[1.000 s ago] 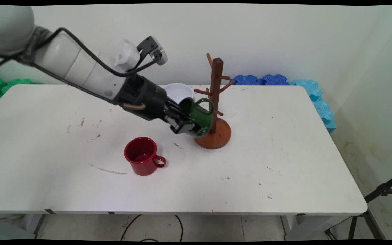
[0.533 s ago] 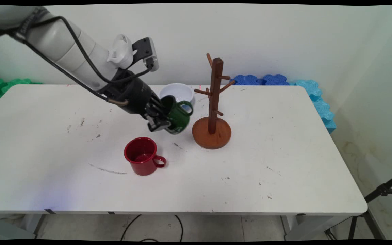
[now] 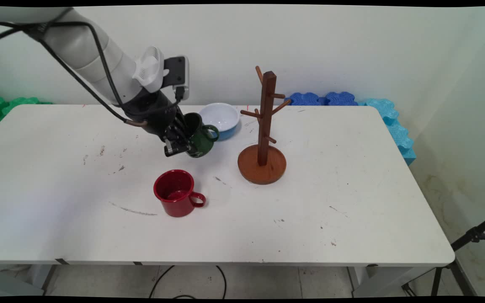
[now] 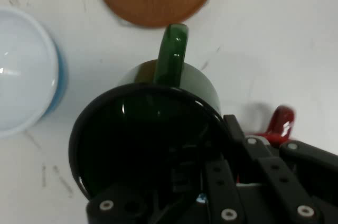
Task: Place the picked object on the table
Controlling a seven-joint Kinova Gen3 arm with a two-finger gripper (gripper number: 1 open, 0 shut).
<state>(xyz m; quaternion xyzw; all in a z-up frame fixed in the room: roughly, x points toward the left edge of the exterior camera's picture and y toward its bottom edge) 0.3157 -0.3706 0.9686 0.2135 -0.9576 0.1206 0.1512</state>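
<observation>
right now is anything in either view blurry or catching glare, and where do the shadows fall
Main view: even light, the red mug and the mug tree sharp with faint shadows close beside them. Hand view: the green mug fills the frame, slightly soft, thin glints on its rim and handle; a bright highlight inside the white bowl.

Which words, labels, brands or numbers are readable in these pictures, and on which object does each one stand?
None can be read.
green mug, held by the gripper: pale marks near its base, too small to read.
red mug, bowl, wooden mug tree: no text visible.
</observation>
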